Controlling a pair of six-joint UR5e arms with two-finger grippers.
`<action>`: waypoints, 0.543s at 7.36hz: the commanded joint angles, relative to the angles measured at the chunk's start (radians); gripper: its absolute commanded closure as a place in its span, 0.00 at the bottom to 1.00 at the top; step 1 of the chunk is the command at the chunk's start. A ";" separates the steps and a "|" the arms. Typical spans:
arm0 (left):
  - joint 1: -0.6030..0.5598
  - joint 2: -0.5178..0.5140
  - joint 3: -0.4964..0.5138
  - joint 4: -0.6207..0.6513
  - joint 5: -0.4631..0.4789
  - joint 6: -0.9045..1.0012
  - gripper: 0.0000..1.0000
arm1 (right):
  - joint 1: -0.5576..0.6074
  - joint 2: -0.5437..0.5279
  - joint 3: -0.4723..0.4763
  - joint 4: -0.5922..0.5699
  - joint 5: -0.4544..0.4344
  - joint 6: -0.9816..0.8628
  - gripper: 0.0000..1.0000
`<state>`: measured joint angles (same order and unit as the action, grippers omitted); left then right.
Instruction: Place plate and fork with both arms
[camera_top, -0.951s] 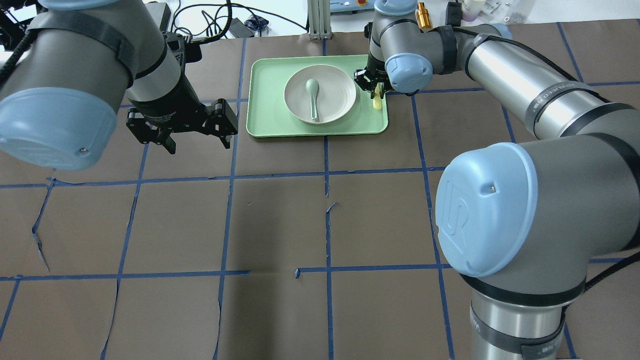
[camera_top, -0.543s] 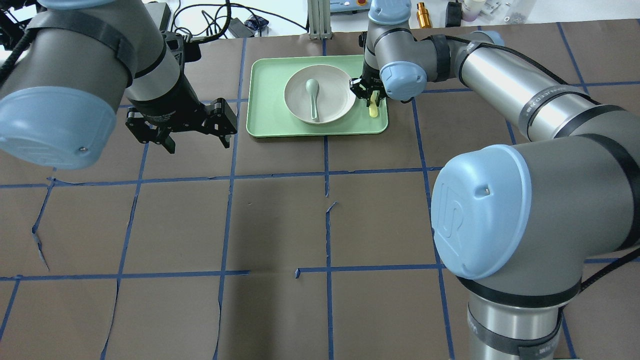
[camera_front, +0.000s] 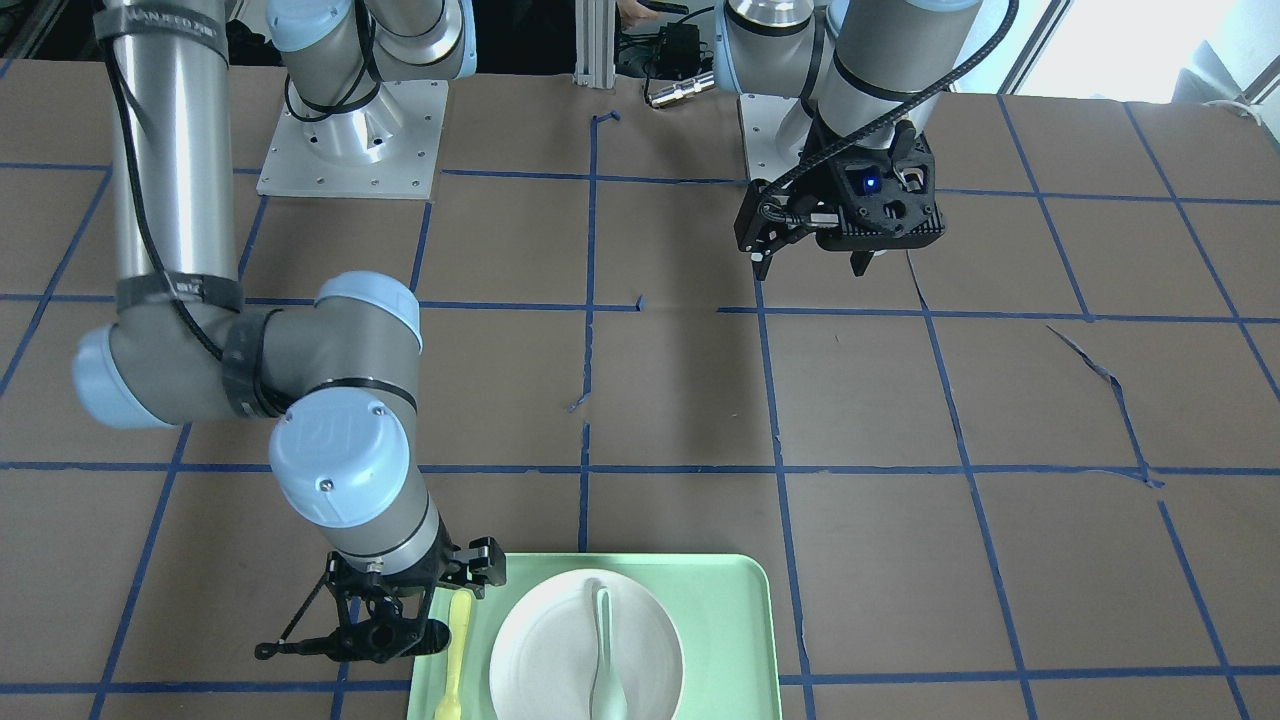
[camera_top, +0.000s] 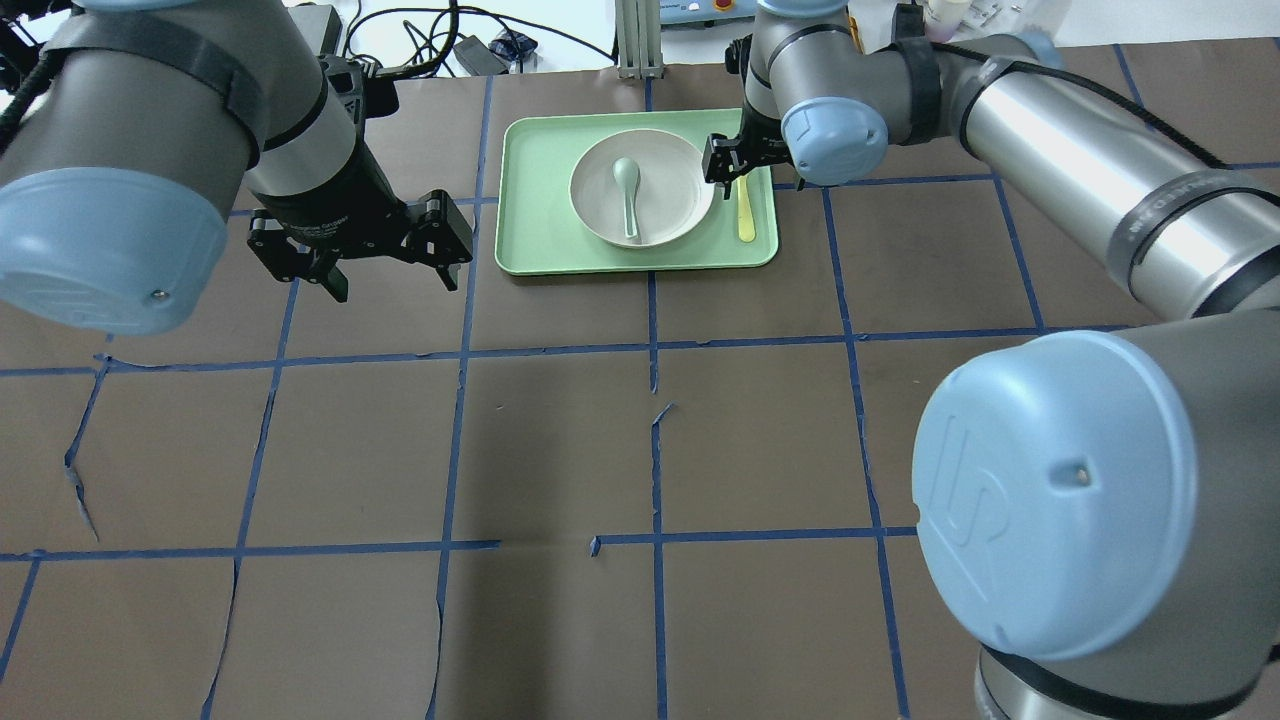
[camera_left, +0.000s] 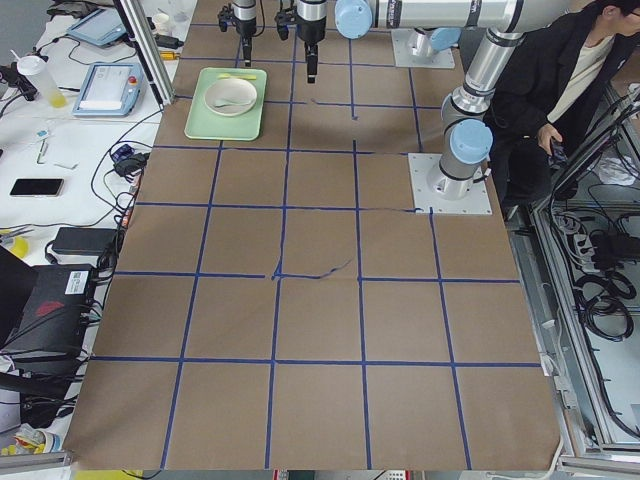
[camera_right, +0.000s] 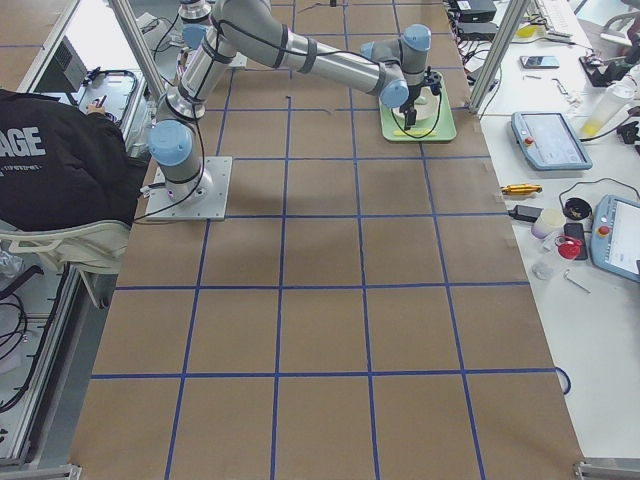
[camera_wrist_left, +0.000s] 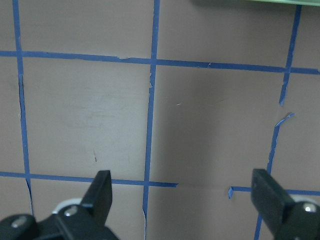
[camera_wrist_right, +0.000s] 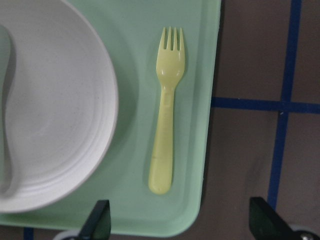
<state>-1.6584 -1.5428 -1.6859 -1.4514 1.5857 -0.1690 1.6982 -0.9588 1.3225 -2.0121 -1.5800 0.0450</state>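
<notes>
Slim, glossy yellow fork (camera_wrist_right: 166, 110) lies flat on the smooth mint tray (camera_wrist_right: 200, 150), at three o'clock of the round, matte plate (camera_wrist_right: 55, 115). The right hand (camera_wrist_right: 180, 212) and the left hand (camera_wrist_left: 182, 187) are both spread wide and empty.

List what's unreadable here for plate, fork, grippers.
- Front-facing: the plate has its lower part cut off by the bottom edge.
- Right wrist: plate's left side out of frame; right gripper shows fingertips only.
- Side views: fork and both grippers' openings too small.
- Left wrist: left gripper shows fingertips only; plate, fork out of view.
</notes>
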 joint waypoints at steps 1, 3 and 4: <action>-0.004 0.010 0.003 -0.001 0.000 -0.001 0.00 | -0.038 -0.191 0.003 0.267 -0.011 -0.008 0.00; -0.004 0.020 0.003 -0.003 0.008 -0.007 0.00 | -0.103 -0.399 0.018 0.500 -0.009 -0.039 0.00; -0.006 0.027 0.003 -0.004 0.008 -0.009 0.00 | -0.101 -0.484 0.062 0.559 -0.011 -0.036 0.00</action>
<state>-1.6630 -1.5239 -1.6829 -1.4540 1.5915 -0.1756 1.6100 -1.3256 1.3465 -1.5581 -1.5892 0.0157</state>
